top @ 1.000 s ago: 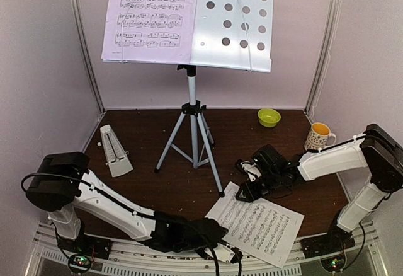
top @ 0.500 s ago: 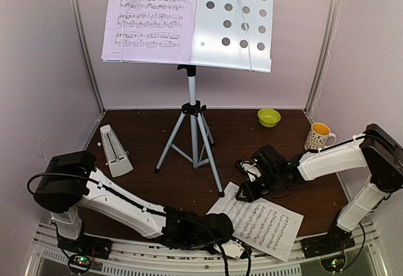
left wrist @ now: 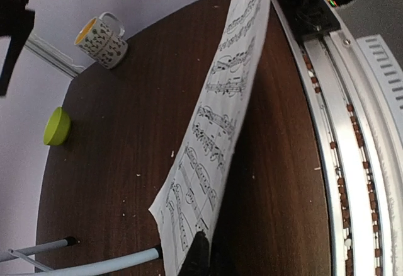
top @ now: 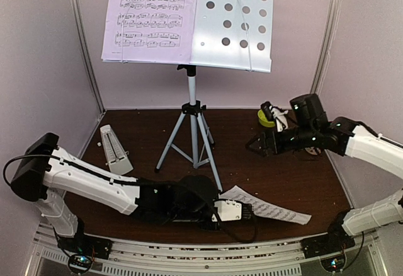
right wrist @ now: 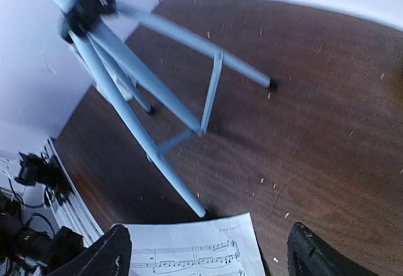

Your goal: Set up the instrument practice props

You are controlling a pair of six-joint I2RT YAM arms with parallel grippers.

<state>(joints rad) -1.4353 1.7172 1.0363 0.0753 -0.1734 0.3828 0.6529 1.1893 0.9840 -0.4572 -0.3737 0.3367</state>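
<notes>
The task looks roughly half done. The music stand [top: 230, 21] is upright on its tripod, with one sheet-music page [top: 151, 14] on the left half of its desk; the perforated right half is bare. The second page [top: 274, 211] is down on the table [top: 302, 181], just right of the stand's near foot. The left gripper [top: 242, 210] is closed on the edge of that page nearest the foot, and the left wrist view shows the sheet tipped up off the wood and bowing along its length. The pyramid metronome [top: 115, 152] stands to the left of the stand's legs, just behind the left arm (whether its front cover is on is too small to tell). By my reading, what is left is getting the second page up onto the bare half of the desk, then seeing to the metronome. The right gripper [top: 266, 130] hangs to the right of the stand with its fingers spread wide and nothing between them. A yellow-green bowl [left wrist: 56, 126] and a patterned mug [left wrist: 101, 40] sit farther right of the stand and play no part. The tripod legs [right wrist: 157, 99] splay close to the page, so a limp sheet could catch on them as it is lifted.
</notes>
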